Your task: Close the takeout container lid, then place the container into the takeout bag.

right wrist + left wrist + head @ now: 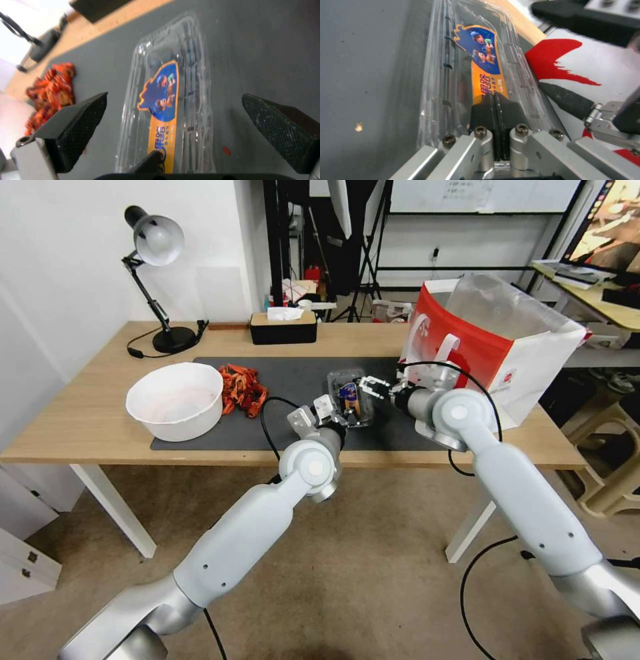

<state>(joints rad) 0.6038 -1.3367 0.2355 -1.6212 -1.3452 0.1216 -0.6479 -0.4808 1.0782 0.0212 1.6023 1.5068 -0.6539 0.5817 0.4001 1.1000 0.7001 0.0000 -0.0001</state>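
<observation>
While the clear plastic clamshell takeout container [351, 397] lies on the grey mat at tabletop centre, the left tool [494, 106] presses its closed fingers on the stickered lid [485, 75]. Right tool [373, 387] stands wide open, empty, at the container's 3 o'clock, the red-and-white paper takeout bag [493, 347] beyond.

Takeout container [351, 397] on mat [280, 373], mid-counter [80, 413]; bowl [175, 400] left, takeout bag [493, 347] right, tissue box [283, 327] behind.
</observation>
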